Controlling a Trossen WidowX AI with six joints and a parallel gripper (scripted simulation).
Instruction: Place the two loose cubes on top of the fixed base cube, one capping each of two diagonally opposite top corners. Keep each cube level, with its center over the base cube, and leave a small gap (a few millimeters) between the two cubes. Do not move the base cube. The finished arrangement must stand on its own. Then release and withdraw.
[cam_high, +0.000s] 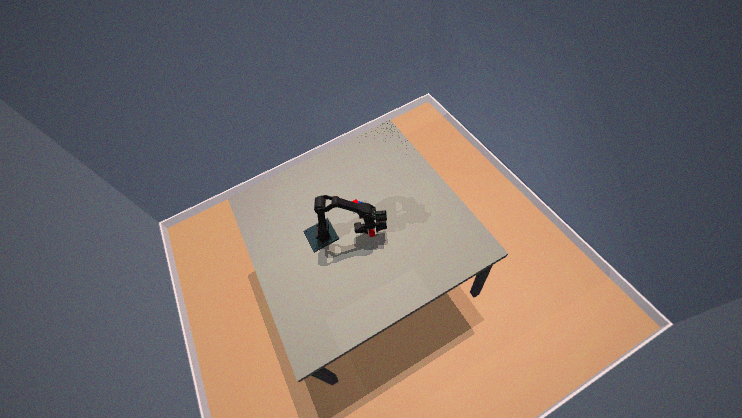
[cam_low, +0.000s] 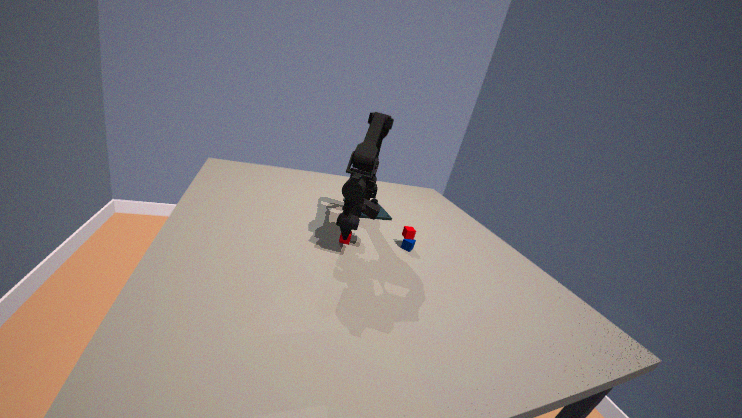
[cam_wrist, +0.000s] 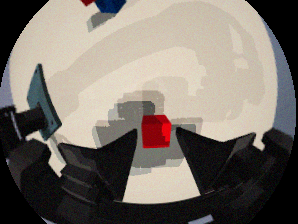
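A loose red cube (cam_high: 371, 233) (cam_low: 344, 240) (cam_wrist: 156, 132) sits on the table. My gripper (cam_wrist: 156, 131) points down over it with the fingers open, one on either side; the wrist view shows small gaps between the cube and both fingertips. The blue base cube (cam_low: 408, 245) (cam_wrist: 112, 4) stands apart, to the right in the exterior view. The other red cube (cam_high: 355, 201) (cam_low: 409, 232) (cam_wrist: 87, 2) rests on top of it, looking level. In the wrist view this pair is cut off by the top edge; in the top view the arm partly hides the blue cube.
The arm's dark base plate (cam_high: 312, 240) (cam_low: 383, 213) (cam_wrist: 40, 95) lies behind the cubes in the exterior view. The arm reaches out from it, toward the loose red cube. Arm shadows fall across the table (cam_high: 321, 306) (cam_low: 233, 311).
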